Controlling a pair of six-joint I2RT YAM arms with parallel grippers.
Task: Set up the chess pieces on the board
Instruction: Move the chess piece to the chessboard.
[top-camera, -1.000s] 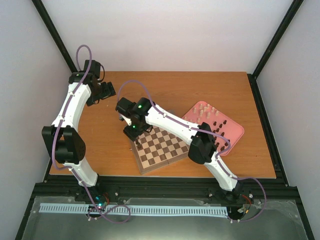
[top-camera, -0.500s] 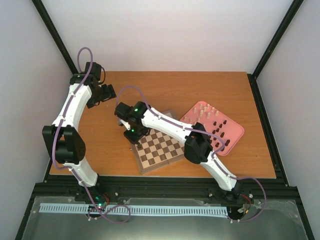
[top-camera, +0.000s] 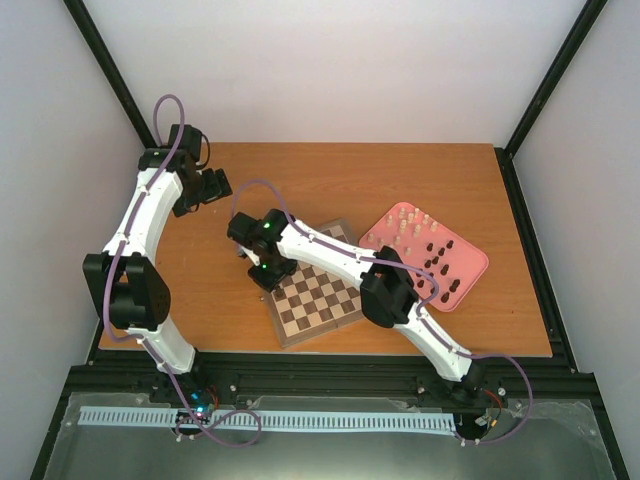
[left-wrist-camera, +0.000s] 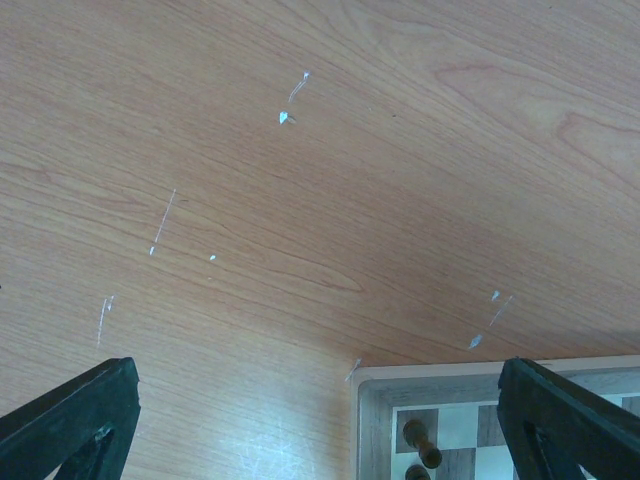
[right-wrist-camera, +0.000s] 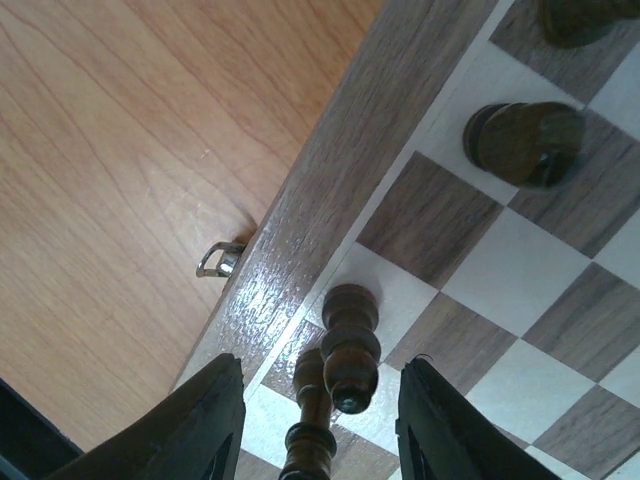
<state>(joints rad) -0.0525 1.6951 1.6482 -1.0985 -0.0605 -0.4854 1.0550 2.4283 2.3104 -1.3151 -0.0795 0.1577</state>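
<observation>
Wooden table (right-wrist-camera: 100, 150) beneath; my right pincer (right-wrist-camera: 320, 372) is closing over the board (right-wrist-camera: 330, 170) edge. Two dark pieces stand upright between my fingers (right-wrist-camera: 215, 420).

The left arm (top-camera: 148, 210) and right arm (top-camera: 325, 243) wear white tubular shells between chunky black joint housings. A thin purple cable (top-camera: 170, 94) loops along each. Green lights (top-camera: 266, 226) glow at the right wrist. The end effector fingers (right-wrist-camera: 205, 420) are matte black.

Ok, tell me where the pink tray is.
In the top view, the pink tray sits on the right half of the table, just right of the chessboard.
</observation>
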